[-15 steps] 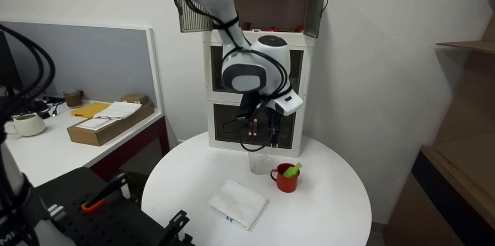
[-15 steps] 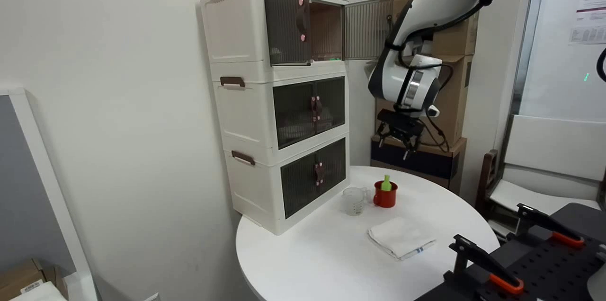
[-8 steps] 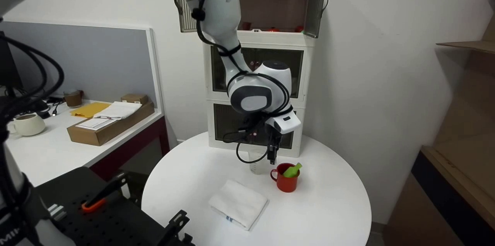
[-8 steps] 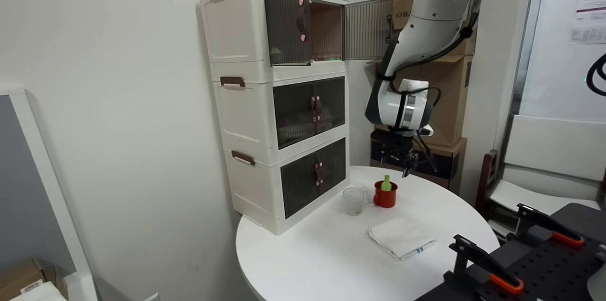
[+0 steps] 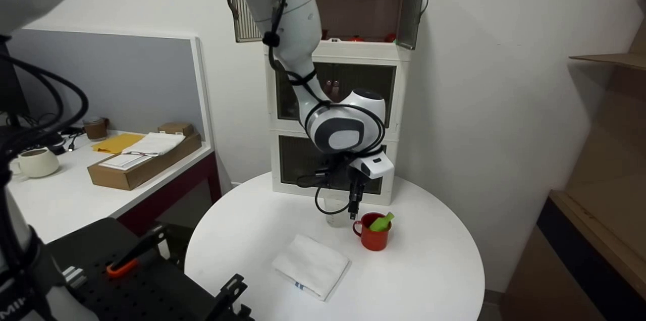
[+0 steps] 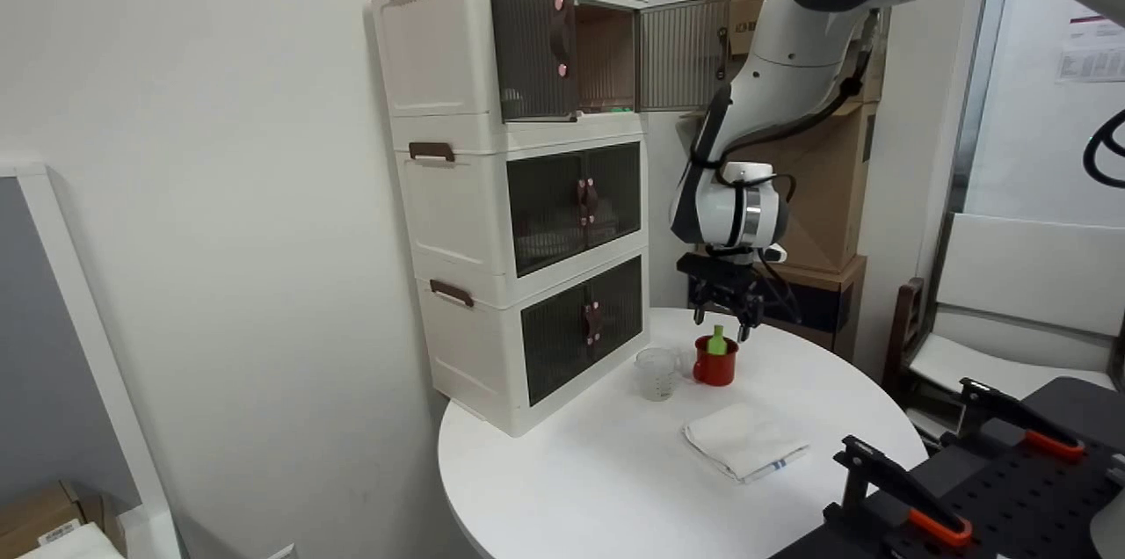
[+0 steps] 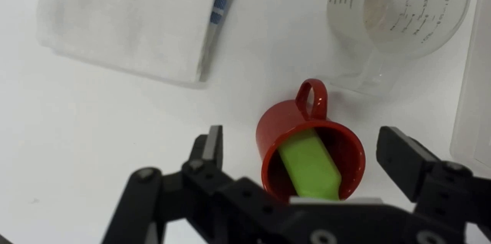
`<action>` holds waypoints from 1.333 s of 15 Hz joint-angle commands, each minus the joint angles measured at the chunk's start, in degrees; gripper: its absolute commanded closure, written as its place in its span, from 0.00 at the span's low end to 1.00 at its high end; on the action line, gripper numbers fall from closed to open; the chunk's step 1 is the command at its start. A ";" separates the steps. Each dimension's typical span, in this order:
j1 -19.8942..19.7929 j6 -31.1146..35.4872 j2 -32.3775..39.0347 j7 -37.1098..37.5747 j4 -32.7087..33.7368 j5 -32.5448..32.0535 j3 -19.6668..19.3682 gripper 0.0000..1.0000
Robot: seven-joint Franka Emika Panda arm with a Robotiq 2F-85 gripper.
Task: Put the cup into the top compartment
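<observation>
Jaws spread, your gripper (image 6: 721, 327) hangs just above the red cup (image 6: 714, 369) on the table (image 6: 598, 489); descend centred on it, bracket the body below the rim and avoid the measuring cup (image 6: 656, 374) alongside.

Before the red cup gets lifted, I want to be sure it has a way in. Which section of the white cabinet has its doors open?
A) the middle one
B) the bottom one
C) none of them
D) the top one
D: the ribbed doors of the top compartment stand swung outward in both exterior views, while the middle doors and bottom doors are shut.
</observation>
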 commanded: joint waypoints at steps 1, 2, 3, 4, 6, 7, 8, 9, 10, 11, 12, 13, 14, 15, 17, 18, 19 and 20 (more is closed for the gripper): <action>0.61 -1.04 4.62 4.95 5.42 -4.78 -1.39 0.00; 0.48 -0.38 5.63 5.87 6.42 -5.34 -1.19 0.00; 0.34 -0.01 6.53 6.50 7.44 -5.80 -0.97 0.00; 0.17 0.22 7.36 6.90 8.38 -6.06 -0.58 0.00; 0.28 0.08 8.97 7.57 10.31 -6.78 -0.39 0.00; 0.37 -0.30 9.69 7.86 11.22 -7.18 -0.35 0.00; 0.46 -0.67 10.35 8.12 12.04 -7.63 -0.38 0.00; 0.66 -0.75 11.13 8.48 12.87 -8.03 -0.51 0.00; 0.77 -0.91 11.85 8.86 13.67 -8.33 -0.55 0.00; 0.95 -0.96 12.52 9.26 14.35 -8.69 -0.68 0.00; 1.08 -0.94 13.23 9.52 15.10 -8.98 -0.75 0.00; 1.13 -1.04 13.88 9.83 15.79 -9.19 -0.78 0.00; 1.24 -1.15 14.49 10.24 16.47 -9.51 -0.90 0.00; 1.27 -1.29 15.07 10.57 17.14 -9.82 -0.98 0.00; 1.34 -1.59 16.14 11.38 18.39 -10.29 -1.21 0.05; 1.43 -1.74 16.61 11.72 18.92 -10.58 -1.36 0.10; 1.40 -1.95 17.01 11.91 19.46 -10.80 -1.42 0.16; 1.41 -2.07 17.54 12.25 20.04 -11.01 -1.54 0.20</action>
